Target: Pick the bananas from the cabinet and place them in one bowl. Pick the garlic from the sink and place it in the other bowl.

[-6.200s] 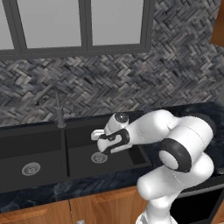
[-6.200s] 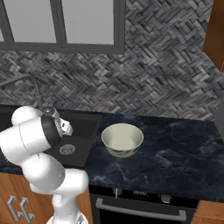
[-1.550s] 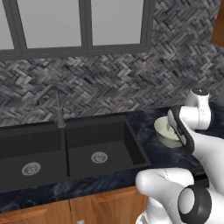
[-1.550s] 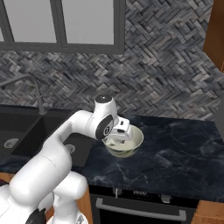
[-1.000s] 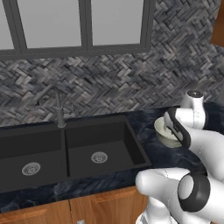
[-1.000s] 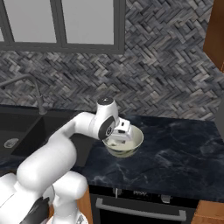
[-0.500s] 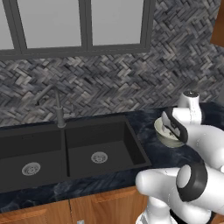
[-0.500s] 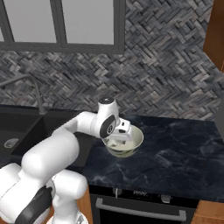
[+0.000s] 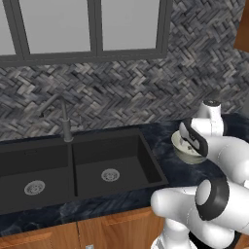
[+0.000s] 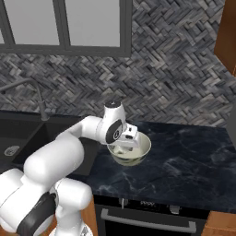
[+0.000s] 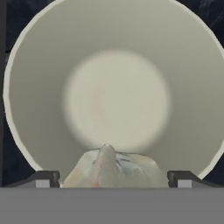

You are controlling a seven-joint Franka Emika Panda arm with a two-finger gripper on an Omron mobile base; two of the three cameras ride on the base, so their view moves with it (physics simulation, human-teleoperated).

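The small, lumpy whitish garlic bulb (image 11: 111, 168) is held inside the round, deep cream-white bowl (image 11: 43, 78), directly between the two dark fingertips (image 11: 43, 178) of the end effector (image 11: 113, 178). In the hand view the bulb is held between the fingertips, its pointed top toward the bowl's pale floor. The bulb fills the space between the fingertips: the end effector still has hold of it.

In the right base view the end effector (image 10: 123, 146) reaches down into the bowl (image 10: 144, 146), its fingers below the rim. The garlic (image 10: 120, 150) shows as a pale lump just beneath it. In the left base view the bowl (image 9: 181, 151) is partly hidden behind the white arm, and the end effector's fingers cannot be made out there.

The bowl rests on the dark marbled surface (image 10: 184, 161) directly under the end effector. The matte black double-basin sink (image 9: 87, 168), with round silver drains and a thin dark grey curved faucet (image 9: 61, 116), is set into the same surface, well apart from the end effector on the arm's base side.
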